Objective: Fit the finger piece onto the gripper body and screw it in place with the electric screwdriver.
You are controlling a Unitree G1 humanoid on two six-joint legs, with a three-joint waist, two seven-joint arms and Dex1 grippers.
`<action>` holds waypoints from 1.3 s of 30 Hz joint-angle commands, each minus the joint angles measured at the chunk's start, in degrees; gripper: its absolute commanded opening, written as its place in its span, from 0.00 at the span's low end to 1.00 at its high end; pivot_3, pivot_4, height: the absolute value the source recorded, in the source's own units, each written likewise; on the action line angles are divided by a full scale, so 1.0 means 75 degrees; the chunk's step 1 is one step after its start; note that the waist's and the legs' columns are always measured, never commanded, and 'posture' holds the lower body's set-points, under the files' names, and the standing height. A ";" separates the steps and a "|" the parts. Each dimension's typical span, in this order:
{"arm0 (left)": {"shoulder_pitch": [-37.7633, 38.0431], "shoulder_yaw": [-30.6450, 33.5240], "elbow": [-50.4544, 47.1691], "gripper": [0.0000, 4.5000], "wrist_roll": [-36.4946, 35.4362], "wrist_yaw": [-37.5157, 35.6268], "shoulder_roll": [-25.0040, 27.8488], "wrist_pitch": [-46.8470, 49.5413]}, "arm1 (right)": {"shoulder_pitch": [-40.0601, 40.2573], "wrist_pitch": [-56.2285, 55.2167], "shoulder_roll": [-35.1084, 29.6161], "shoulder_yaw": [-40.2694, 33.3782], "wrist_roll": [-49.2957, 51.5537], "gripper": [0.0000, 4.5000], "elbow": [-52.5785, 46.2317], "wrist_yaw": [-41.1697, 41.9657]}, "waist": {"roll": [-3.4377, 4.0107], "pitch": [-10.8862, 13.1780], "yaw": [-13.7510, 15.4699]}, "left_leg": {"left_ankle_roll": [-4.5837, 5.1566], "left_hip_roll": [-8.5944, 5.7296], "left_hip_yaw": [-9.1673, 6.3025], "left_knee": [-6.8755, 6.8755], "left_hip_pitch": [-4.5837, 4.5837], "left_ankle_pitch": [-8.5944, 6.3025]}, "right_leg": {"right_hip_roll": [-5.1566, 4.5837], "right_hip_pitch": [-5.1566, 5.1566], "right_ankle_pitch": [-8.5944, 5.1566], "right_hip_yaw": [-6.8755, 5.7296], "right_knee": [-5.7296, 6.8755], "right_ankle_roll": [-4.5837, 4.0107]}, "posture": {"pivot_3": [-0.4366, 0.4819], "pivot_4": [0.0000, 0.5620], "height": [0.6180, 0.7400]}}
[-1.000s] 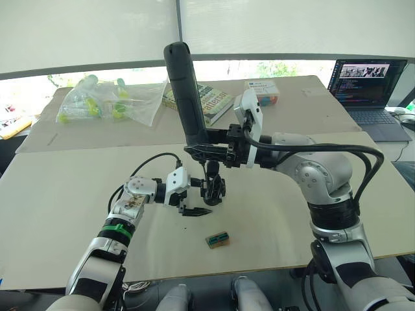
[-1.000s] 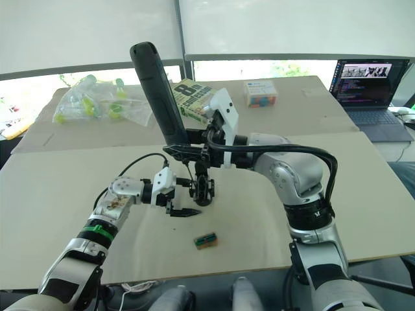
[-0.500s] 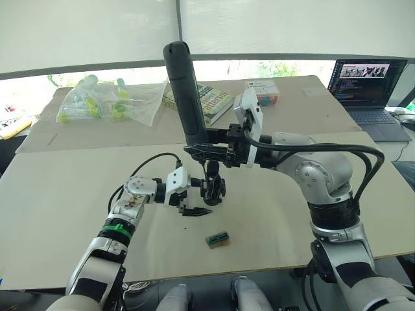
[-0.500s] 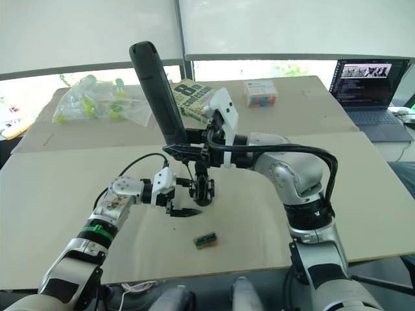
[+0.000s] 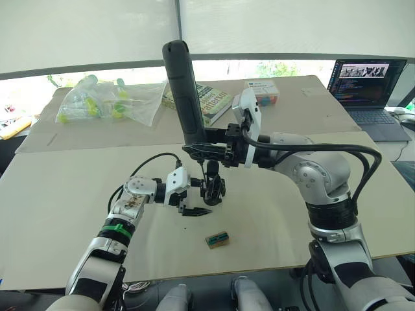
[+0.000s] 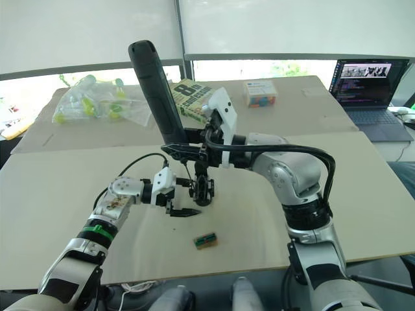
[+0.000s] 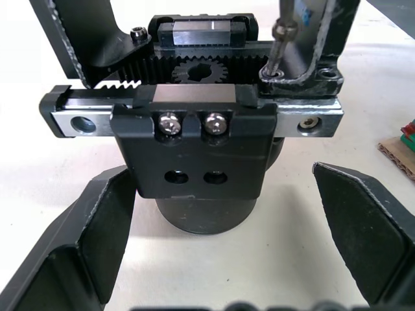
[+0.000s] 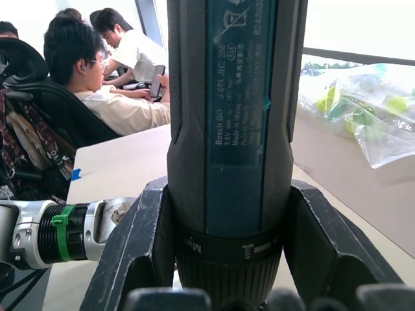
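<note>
Left wrist view: we find the left gripper with its fingers spread wide, one on each side of the gripper body and touching nothing. The body stands on the table near the middle, just right of that gripper. The finger piece sits on the body's right end, and the metal bit of the electric screwdriver meets it there. We note the right gripper clamped on the screwdriver's lower handle, holding it near upright above the body. A small tan-and-green block lies nearer on the table.
</note>
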 commanded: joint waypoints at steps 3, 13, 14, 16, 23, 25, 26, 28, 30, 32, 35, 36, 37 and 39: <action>-0.0018 0.0027 -0.0255 1.00 -0.0037 -0.0026 0.0075 -0.0119 | -0.0314 0.0015 -0.0038 -0.0345 0.0279 0.42 -0.0305 0.0003 | 0.0000 0.0000 -0.0001 | 0.0000 0.0000 0.0000 0.0000 0.0000 0.0000 | 0.0000 0.0000 0.0000 0.0000 0.0000 0.0000 | 0.48 0.27 1.00; -0.0046 0.0018 -0.0261 1.00 -0.0042 -0.0024 0.0053 -0.0098 | -0.0083 -0.0075 -0.0042 -0.0278 0.0288 0.42 -0.0501 -0.0070 | 0.0000 0.0000 -0.0002 | 0.0000 0.0000 0.0000 0.0000 0.0000 0.0000 | 0.0000 0.0000 0.0000 0.0000 0.0000 0.0000 | 0.48 0.27 1.00; -0.0045 0.0018 -0.0262 1.00 -0.0042 -0.0024 0.0053 -0.0096 | -0.0087 -0.0098 -0.0049 -0.0272 0.0275 0.42 -0.0494 -0.0064 | 0.0000 0.0000 -0.0002 | 0.0000 0.0000 0.0000 0.0000 0.0000 0.0000 | -0.0001 0.0000 0.0000 0.0000 0.0000 0.0000 | 0.48 0.27 1.00; -0.0048 0.0019 -0.0260 1.00 -0.0044 -0.0022 0.0049 -0.0094 | -0.0102 -0.0106 -0.0057 -0.0267 0.0262 0.42 -0.0465 -0.0056 | 0.0000 0.0000 -0.0002 | 0.0000 0.0000 0.0000 0.0000 0.0000 0.0000 | 0.0000 0.0000 0.0000 0.0000 0.0000 0.0000 | 0.48 0.27 1.00; -0.0058 0.0027 -0.0249 1.00 -0.0050 0.0006 0.0022 -0.0102 | -0.0086 -0.0247 -0.0083 -0.0207 0.0148 0.42 -0.0391 -0.0001 | 0.0000 0.0000 -0.0002 | 0.0000 0.0000 0.0000 0.0000 0.0000 0.0000 | 0.0000 0.0000 0.0000 0.0000 -0.0001 0.0000 | 0.48 0.27 1.00; -0.0058 0.0025 -0.0251 1.00 -0.0047 0.0012 0.0022 -0.0101 | -0.0098 -0.0260 -0.0074 -0.0209 0.0134 0.42 -0.0369 0.0002 | 0.0000 0.0000 -0.0002 | 0.0000 0.0000 0.0000 0.0000 0.0000 0.0000 | 0.0000 0.0000 0.0000 0.0000 -0.0001 0.0000 | 0.48 0.27 1.00; -0.0057 0.0025 -0.0253 1.00 -0.0046 0.0015 0.0023 -0.0098 | -0.0109 -0.0260 -0.0064 -0.0211 0.0131 0.42 -0.0354 0.0004 | 0.0000 0.0000 -0.0002 | 0.0000 0.0000 0.0000 0.0000 0.0000 0.0000 | 0.0000 0.0000 0.0000 0.0000 -0.0001 0.0000 | 0.48 0.27 1.00; -0.0051 0.0022 -0.0260 1.00 -0.0043 0.0019 0.0025 -0.0094 | -0.0122 -0.0261 -0.0049 -0.0207 0.0124 0.42 -0.0329 0.0004 | 0.0000 0.0000 -0.0002 | 0.0000 0.0000 0.0000 0.0000 0.0000 0.0000 | 0.0000 0.0000 0.0000 0.0000 0.0000 0.0000 | 0.48 0.27 1.00; -0.0047 0.0019 -0.0264 1.00 -0.0040 0.0023 0.0026 -0.0092 | -0.0132 -0.0237 -0.0024 -0.0212 0.0140 0.42 -0.0310 -0.0016 | 0.0000 0.0000 -0.0002 | 0.0000 0.0000 0.0000 0.0000 0.0000 0.0000 | 0.0000 0.0000 0.0000 0.0000 -0.0001 0.0000 | 0.48 0.27 1.00; -0.0040 0.0017 -0.0273 1.00 -0.0039 0.0024 0.0029 -0.0089 | -0.0137 -0.0227 0.0000 -0.0212 0.0148 0.42 -0.0307 -0.0033 | 0.0000 0.0000 -0.0002 | 0.0000 0.0000 0.0000 0.0000 0.0000 0.0000 | 0.0000 0.0000 0.0000 0.0000 -0.0001 0.0000 | 0.48 0.27 1.00; -0.0029 0.0018 -0.0279 1.00 -0.0040 0.0022 0.0038 -0.0086 | -0.0148 -0.0224 0.0045 -0.0211 0.0157 0.42 -0.0308 -0.0064 | 0.0000 0.0000 -0.0003 | 0.0000 0.0000 0.0000 0.0000 0.0000 0.0000 | 0.0000 0.0000 0.0000 0.0000 0.0000 0.0000 | 0.48 0.27 1.00; -0.0027 0.0020 -0.0281 1.00 -0.0041 0.0022 0.0041 -0.0085 | -0.0148 -0.0221 0.0053 -0.0212 0.0158 0.42 -0.0308 -0.0066 | 0.0000 0.0000 -0.0003 | 0.0000 0.0000 0.0000 0.0000 0.0000 0.0000 | 0.0000 0.0000 0.0000 0.0000 -0.0001 0.0000 | 0.48 0.27 1.00; -0.0026 0.0021 -0.0284 1.00 -0.0042 0.0021 0.0044 -0.0082 | -0.0149 -0.0214 0.0057 -0.0216 0.0159 0.42 -0.0308 -0.0067 | 0.0000 0.0000 -0.0003 | 0.0000 0.0000 0.0000 0.0000 0.0000 0.0000 | 0.0000 0.0000 0.0000 0.0000 0.0000 0.0000 | 0.48 0.27 1.00; -0.0026 0.0024 -0.0284 1.00 -0.0040 0.0025 0.0050 -0.0081 | -0.0153 -0.0209 0.0065 -0.0219 0.0154 0.42 -0.0303 -0.0065 | 0.0000 0.0000 -0.0002 | 0.0000 0.0000 0.0000 0.0000 0.0000 0.0000 | 0.0000 0.0000 0.0000 0.0000 0.0000 0.0000 | 0.48 0.27 1.00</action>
